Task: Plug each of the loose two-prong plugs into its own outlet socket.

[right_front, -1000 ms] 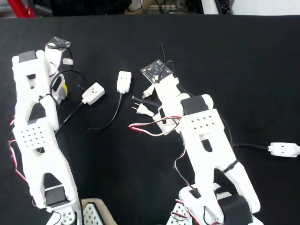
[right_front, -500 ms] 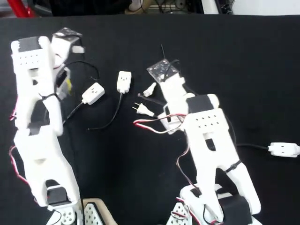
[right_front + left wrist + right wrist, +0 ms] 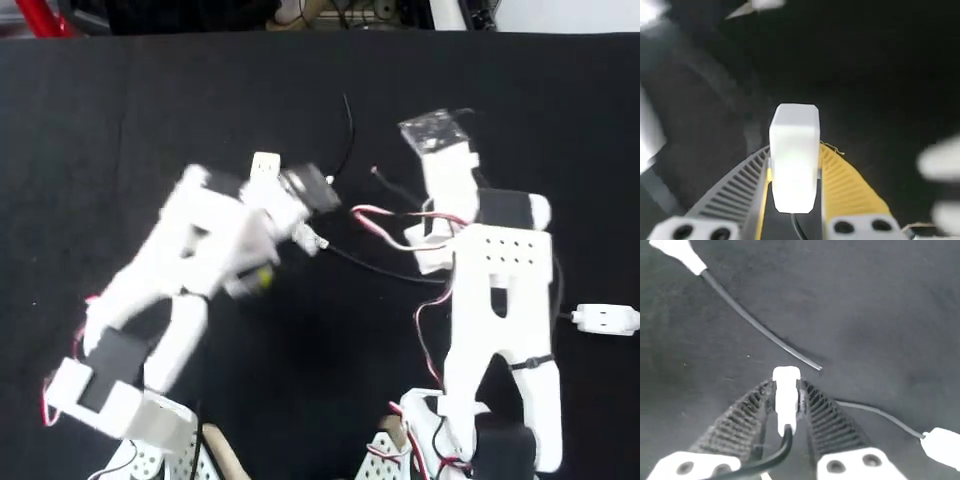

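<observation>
The black table [image 3: 120, 100] bears both arms. The left arm [image 3: 190, 260] slants across the middle. Its left gripper [image 3: 794, 149] is clamped on a white socket [image 3: 794, 170], a block with bevelled corners. Right of the middle, the right gripper [image 3: 786, 385] pinches a small white plug [image 3: 786, 405] with a black cord [image 3: 775, 452]. A loose cord [image 3: 760, 330] lies just ahead. A second socket [image 3: 605, 318] sits at the right edge.

white plug [image 3: 786, 396], black table [image 3: 150, 90], seemingly white socket [image 3: 794, 155]
</observation>
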`<state>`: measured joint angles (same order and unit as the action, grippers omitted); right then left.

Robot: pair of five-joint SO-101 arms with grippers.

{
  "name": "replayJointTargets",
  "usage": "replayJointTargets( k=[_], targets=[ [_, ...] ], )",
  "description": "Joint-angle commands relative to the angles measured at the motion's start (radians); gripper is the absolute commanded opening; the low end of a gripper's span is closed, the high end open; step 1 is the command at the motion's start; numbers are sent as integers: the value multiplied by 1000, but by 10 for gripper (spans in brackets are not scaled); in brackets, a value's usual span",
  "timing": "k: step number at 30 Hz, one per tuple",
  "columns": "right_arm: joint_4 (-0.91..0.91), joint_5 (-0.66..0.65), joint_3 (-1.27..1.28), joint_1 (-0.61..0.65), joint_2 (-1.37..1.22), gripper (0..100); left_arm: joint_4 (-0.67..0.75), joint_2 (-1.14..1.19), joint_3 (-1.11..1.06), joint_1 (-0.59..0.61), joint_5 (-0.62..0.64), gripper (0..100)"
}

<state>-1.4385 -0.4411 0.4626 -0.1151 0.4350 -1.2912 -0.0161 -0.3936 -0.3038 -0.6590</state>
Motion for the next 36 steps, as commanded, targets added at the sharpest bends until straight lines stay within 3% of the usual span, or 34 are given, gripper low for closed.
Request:
replayJointTargets(
  k=[1, 7, 12, 16, 24, 31, 36],
  targets=[
    [-6, -6, -56, -29, 10, 12, 160, -86, -170, -183, 60, 29],
    [-3, -8, -54, -29, 12, 12, 233, -87, -208, -240, 66, 40],
    [-3, -8, -54, -29, 12, 12, 244, -95, -188, -219, 84, 179],
    [-3, -8, -53, -29, 12, 12, 270, -91, -153, -165, 78, 206],
    [-3, -8, -51, -25, 12, 12, 272, -97, -99, -39, -124, 206],
    [-3, -8, -51, -23, 12, 12, 126, -135, -41, -71, -132, 206],
    [-3, -8, -51, -23, 12, 12, 61, -310, -42, -68, -101, 205]
  ],
)
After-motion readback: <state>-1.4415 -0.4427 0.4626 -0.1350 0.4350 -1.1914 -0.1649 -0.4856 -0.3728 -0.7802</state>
